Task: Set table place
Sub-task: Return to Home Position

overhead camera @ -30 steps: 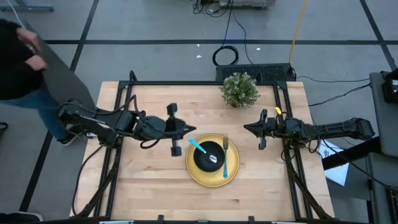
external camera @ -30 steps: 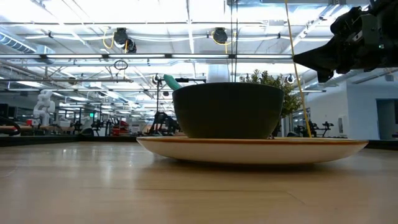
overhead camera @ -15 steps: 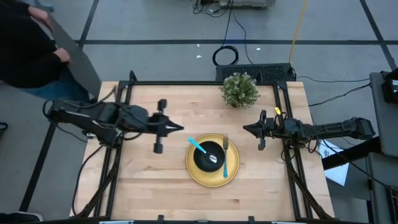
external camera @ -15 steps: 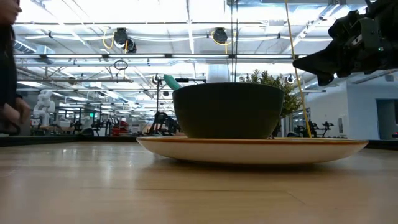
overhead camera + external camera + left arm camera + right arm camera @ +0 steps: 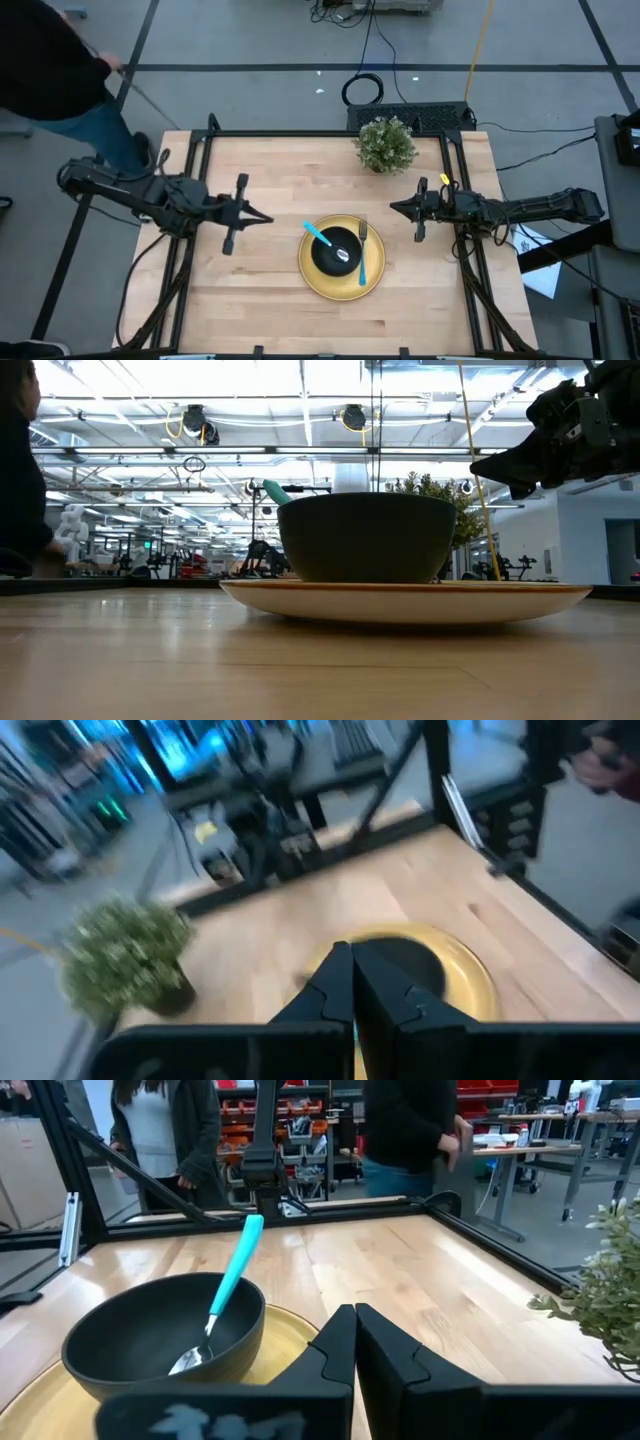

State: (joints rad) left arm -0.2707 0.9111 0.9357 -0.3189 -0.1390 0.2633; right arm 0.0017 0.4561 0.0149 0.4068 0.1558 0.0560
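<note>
A round yellow plate (image 5: 341,283) lies on the light-wood table (image 5: 260,300), near its middle. A black bowl (image 5: 331,252) stands on the plate, and a spoon with a turquoise handle (image 5: 228,1288) leans inside it against the rim. A fork with a turquoise handle (image 5: 363,258) lies on the plate beside the bowl. My left gripper (image 5: 266,219) is shut and empty, left of the plate. My right gripper (image 5: 393,207) is shut and empty, right of the plate. Both hover above the table.
A small green potted plant (image 5: 386,146) stands at the table's far edge, right of centre. A black metal frame (image 5: 200,150) edges the table. A person (image 5: 55,70) stands beyond the far left corner; other people (image 5: 170,1130) show behind the table.
My left gripper has drawn back toward the table's left edge, away from the plate, staying shut. The person at the far left has moved about. The plate, bowl, spoon and fork have kept still.
</note>
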